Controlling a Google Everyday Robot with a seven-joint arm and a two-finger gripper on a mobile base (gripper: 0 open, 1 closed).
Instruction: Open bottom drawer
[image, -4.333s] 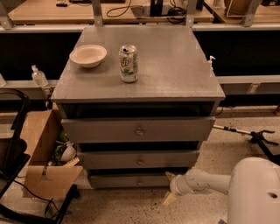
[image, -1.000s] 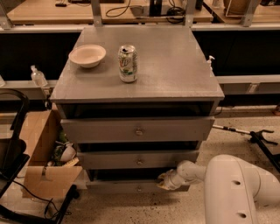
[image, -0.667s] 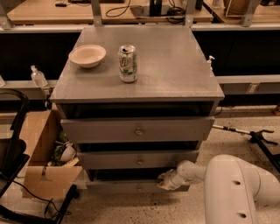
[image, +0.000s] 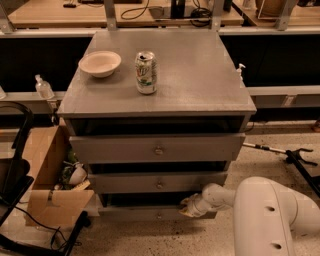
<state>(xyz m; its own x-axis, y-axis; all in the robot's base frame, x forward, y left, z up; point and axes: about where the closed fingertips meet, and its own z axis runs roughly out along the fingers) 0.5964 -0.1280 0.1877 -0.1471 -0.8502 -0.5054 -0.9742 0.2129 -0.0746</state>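
A grey three-drawer cabinet (image: 200, 85) stands in the middle of the camera view. The bottom drawer (image: 135, 214) is the slim grey front lowest down, with a small round knob (image: 159, 216) at its centre. It stands slightly forward, with a dark gap above it. My white arm (image: 270, 215) comes in from the lower right. My gripper (image: 187, 206) is at the top edge of the bottom drawer, right of the knob.
A white bowl (image: 100, 63) and a drink can (image: 145, 72) stand on the cabinet top. An open cardboard box (image: 47, 175) with clutter sits on the floor at the left, beside a black frame (image: 12, 170). A black stand (image: 295, 157) lies on the floor at the right.
Since the earliest frame my gripper has moved down and inward to the bottom drawer's top edge. Over the last second it has barely moved.
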